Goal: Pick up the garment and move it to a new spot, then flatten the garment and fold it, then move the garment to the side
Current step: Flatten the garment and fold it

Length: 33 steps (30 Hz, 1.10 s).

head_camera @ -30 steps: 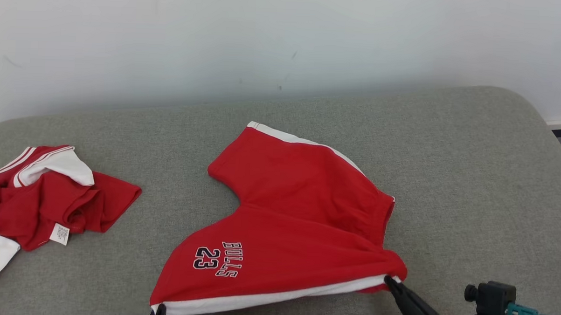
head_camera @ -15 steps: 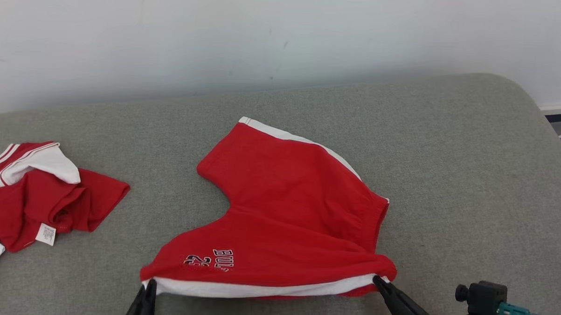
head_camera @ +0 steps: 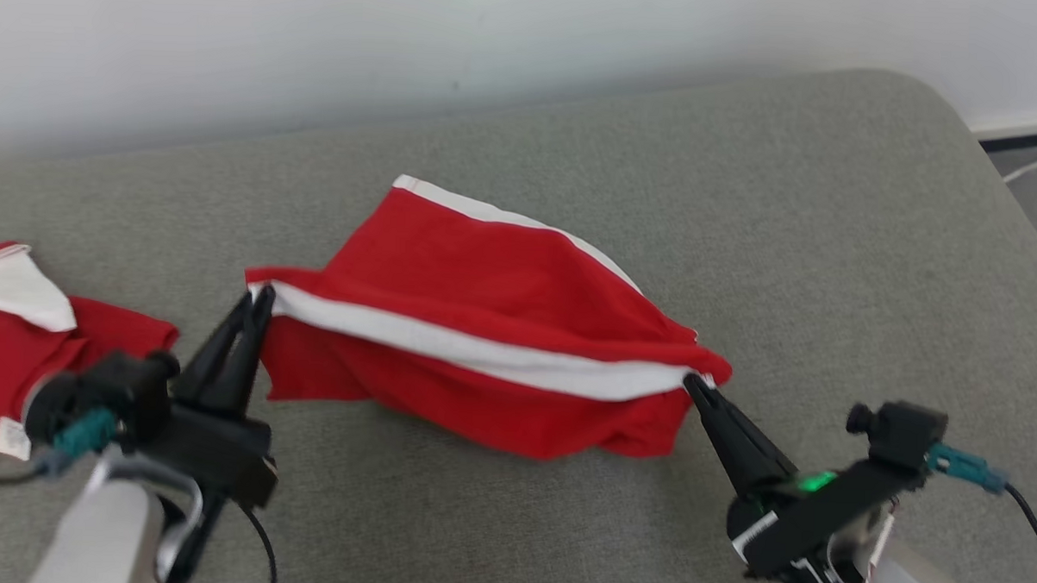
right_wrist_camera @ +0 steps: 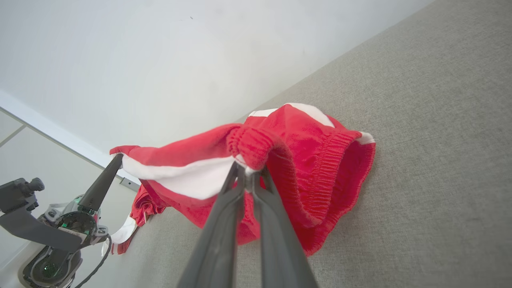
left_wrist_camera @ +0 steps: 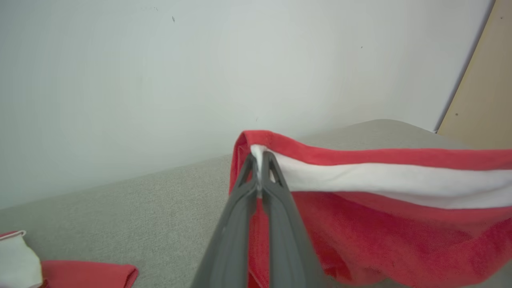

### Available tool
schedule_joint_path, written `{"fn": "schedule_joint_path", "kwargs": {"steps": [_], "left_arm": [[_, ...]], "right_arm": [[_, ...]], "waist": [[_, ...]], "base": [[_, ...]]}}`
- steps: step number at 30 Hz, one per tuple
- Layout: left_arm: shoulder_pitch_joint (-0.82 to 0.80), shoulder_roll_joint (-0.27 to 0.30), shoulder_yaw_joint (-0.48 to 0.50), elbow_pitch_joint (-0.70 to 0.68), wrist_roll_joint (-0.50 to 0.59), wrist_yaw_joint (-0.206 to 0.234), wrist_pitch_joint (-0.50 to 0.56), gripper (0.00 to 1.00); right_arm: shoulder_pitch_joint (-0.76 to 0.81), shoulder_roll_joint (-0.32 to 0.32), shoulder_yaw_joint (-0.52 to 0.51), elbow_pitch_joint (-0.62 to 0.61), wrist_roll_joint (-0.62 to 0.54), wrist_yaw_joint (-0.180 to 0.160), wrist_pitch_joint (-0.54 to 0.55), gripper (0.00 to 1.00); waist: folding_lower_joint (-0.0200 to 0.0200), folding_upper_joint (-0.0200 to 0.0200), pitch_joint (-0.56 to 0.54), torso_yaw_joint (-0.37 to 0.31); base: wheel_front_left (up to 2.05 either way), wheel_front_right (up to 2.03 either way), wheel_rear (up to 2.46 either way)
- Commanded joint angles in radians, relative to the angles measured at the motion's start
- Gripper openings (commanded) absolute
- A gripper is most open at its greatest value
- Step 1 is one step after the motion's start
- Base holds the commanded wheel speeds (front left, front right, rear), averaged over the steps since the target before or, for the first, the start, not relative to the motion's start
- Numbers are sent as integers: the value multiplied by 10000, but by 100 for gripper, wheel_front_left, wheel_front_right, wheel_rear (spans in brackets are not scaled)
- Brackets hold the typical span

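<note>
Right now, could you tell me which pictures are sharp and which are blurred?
Head view: slightly smeared throughout, the red shorts soft-edged. Left wrist view: the left claw blurs toward the bottom edge. Right wrist view: sharpest, the waistband ribbing crisp; lighting even, no glare.

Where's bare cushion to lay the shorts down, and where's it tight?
Widest bare patch: grey cushion right of the red shorts, out to its rounded edge. Also a strip between shorts and wall, and the near strip between left gripper and right gripper. Crowded: far left, by the crumpled red-and-white garment.
</note>
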Motion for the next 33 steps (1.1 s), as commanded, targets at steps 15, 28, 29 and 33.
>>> {"fn": "schedule_joint_path", "kwargs": {"steps": [15, 28, 29, 33], "left_arm": [[-4311, 1791, -1418, 2826, -462, -68, 801, 0], [-6622, 2250, -3230, 5818, -693, -69, 1059, 0], [-6738, 2253, -3315, 6029, -736, -69, 1012, 0], [-7100, 2176, -3643, 6755, -839, -68, 741, 0]], "right_arm": [[-2687, 1713, 350, 1803, 443, 8, -200, 0], [-3783, 2656, 819, 2826, 647, 8, -372, 0], [-3828, 2724, 849, 2869, 657, 8, -376, 0], [-3967, 2868, 934, 3140, 549, 8, -394, 0]], "waist": [[-1, -1, 2044, -1911], [-1, -1, 2805, -2676], [-1, -1, 2837, -2719], [-1, -1, 2878, -2798]], "base": [[0, 0, 0], [0, 0, 0], [0, 0, 0], [0, 0, 0]]}}
